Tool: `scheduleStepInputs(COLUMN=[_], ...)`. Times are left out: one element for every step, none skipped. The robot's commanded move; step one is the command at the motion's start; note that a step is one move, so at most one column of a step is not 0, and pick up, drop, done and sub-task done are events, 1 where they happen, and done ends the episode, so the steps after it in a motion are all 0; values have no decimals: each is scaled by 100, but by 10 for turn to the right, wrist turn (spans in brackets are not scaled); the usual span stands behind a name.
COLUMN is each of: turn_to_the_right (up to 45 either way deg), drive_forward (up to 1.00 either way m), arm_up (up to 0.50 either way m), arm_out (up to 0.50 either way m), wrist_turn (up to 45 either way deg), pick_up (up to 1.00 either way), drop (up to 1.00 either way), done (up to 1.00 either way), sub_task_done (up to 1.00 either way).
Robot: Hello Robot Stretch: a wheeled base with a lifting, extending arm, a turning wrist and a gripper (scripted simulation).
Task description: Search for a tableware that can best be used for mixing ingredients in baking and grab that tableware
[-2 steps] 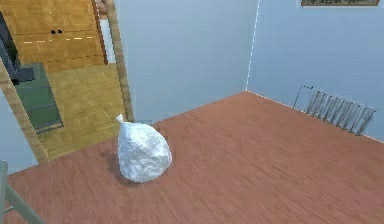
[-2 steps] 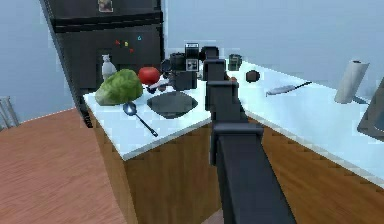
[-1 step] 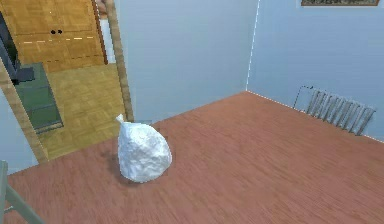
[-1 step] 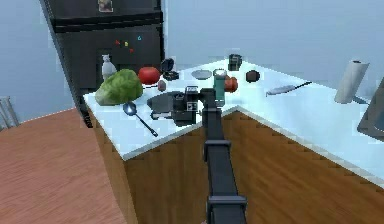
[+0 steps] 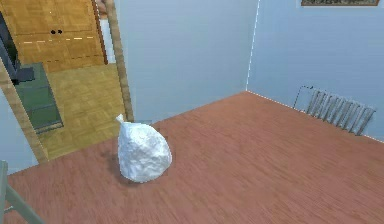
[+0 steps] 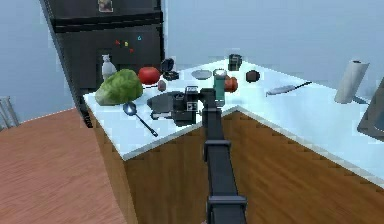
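- Gripper [image 6: 163,106] at the countertop [image 6: 300,118]; whether it holds anything cannot be told.
- Lettuce [image 6: 118,87] and spoon [image 6: 142,120] near it, toward the arm side view's left.

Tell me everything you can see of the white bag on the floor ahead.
The white bag looks like thin, crinkled plastic, stuffed full and rounded, gathered to a small knot at its top. It sits on the reddish wooden floor, near the corner of the pale blue wall by the doorway. Only the floor touches it.
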Motion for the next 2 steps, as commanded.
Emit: scheduleStepInputs(turn_to_the_right=[0,0], drive_forward=[0,0], arm_up=[10,0], arm_out=[0,0], wrist_turn=[0,0], pick_up=[0,0], drop=[0,0], done=[0,100], sub_task_done=[0,0])
